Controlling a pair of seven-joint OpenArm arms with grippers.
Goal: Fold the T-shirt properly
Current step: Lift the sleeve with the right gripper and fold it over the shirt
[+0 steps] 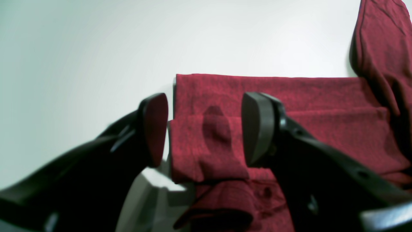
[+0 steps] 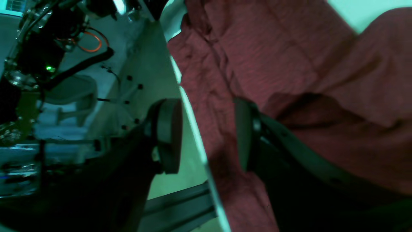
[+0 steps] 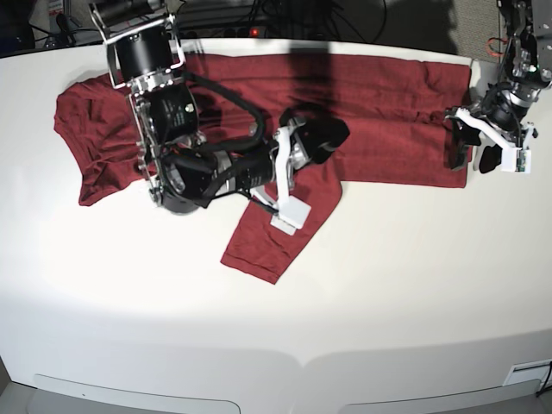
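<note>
The T-shirt (image 3: 379,112) lies mostly spread on the worktop (image 3: 414,285), barely folded, with the left end effector (image 1: 204,129) and right end effector (image 2: 207,135) both open, holding nothing.

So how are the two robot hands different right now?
The left gripper sits at the far end of the T-shirt, by its edge; the right gripper sits over the shirt's middle. The left gripper's jaws stand wide apart over a small raised fold of cloth; the right gripper's jaws are apart too, though less wide. Both have dark pads, both are above the red shirt, and neither is pinching it.
</note>
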